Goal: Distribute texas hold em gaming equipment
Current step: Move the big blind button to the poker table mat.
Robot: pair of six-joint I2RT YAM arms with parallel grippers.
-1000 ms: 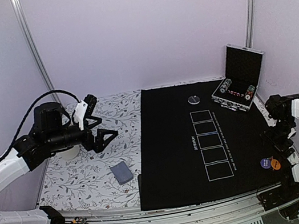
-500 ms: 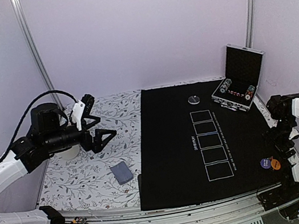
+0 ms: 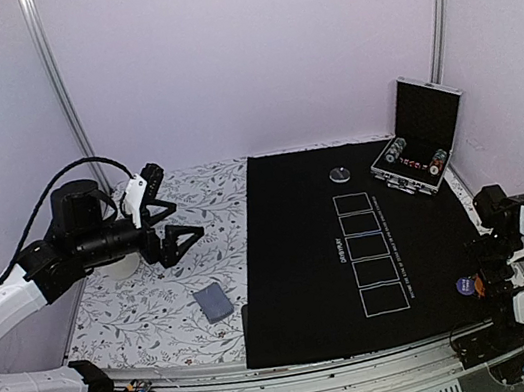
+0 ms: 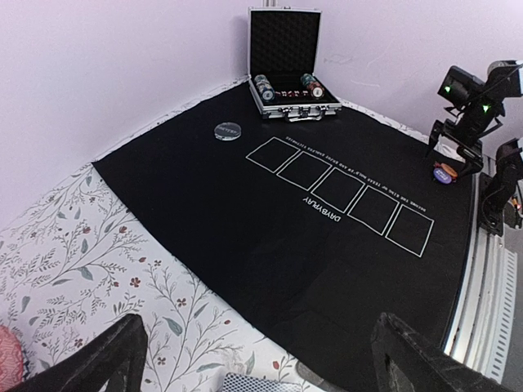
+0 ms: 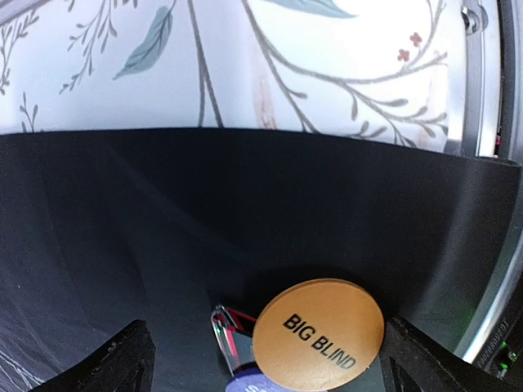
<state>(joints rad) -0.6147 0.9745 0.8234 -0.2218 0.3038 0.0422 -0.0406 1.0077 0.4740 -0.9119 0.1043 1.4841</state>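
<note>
The orange "BIG BLIND" disc (image 5: 319, 333) lies on the black mat, overlapping a purple disc (image 5: 249, 380) and a small red triangle marker (image 5: 231, 331). My right gripper (image 5: 274, 363) is open, with its fingers on either side of the orange disc. In the top view the right gripper (image 3: 489, 276) covers part of the orange disc and the rest shows beside the purple disc (image 3: 467, 286). The grey-blue card deck (image 3: 214, 302) lies on the floral cloth. My left gripper (image 3: 175, 211) is open and empty above the cloth, beyond the deck (image 4: 253, 382). A silver disc (image 3: 339, 174) lies at the mat's far edge.
The open silver-edged case (image 3: 428, 116) at the back right holds striped chips (image 3: 417, 163). The black mat (image 3: 302, 250) has five white card outlines. A pink round object (image 4: 6, 359) sits at the left under my left arm. The table rail (image 5: 482, 163) is close on the right.
My right gripper has moved toward the near edge and down over the discs, so it now partly hides the orange one from above. My left arm has shifted slightly left.
</note>
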